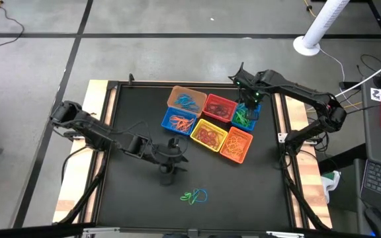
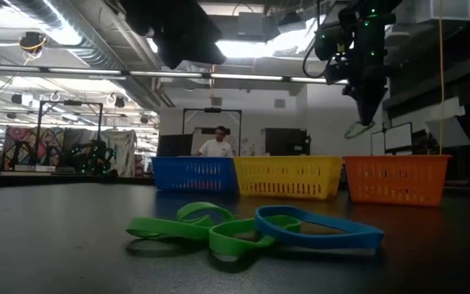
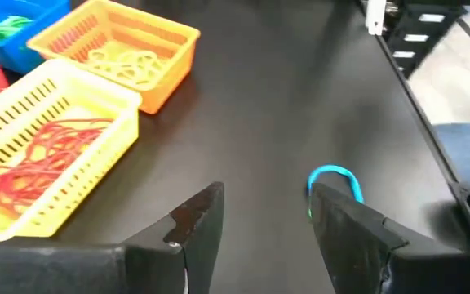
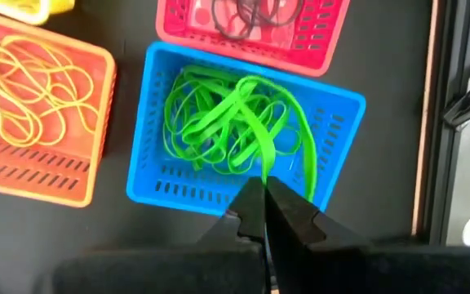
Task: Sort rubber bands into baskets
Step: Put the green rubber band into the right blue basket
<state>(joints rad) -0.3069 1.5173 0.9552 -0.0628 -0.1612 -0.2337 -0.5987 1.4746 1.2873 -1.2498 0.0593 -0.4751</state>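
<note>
Nearest the front edge, at the lower middle of the high view, a few loose rubber bands (image 1: 194,196) – green and one blue – lie on the dark worktop (image 1: 137,198), unsorted. Just above them the left gripper (image 1: 172,165) hangs with fingers parted and empty, apparently poised for the next pick. Farther back the baskets (image 1: 210,122) cluster by colour. At upper right, the right gripper (image 4: 263,214) is clenched on a green band (image 4: 255,131) over the blue basket (image 4: 333,131) of greens – likely about to release it.

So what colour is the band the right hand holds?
Green, clearest in the right wrist view.
</note>
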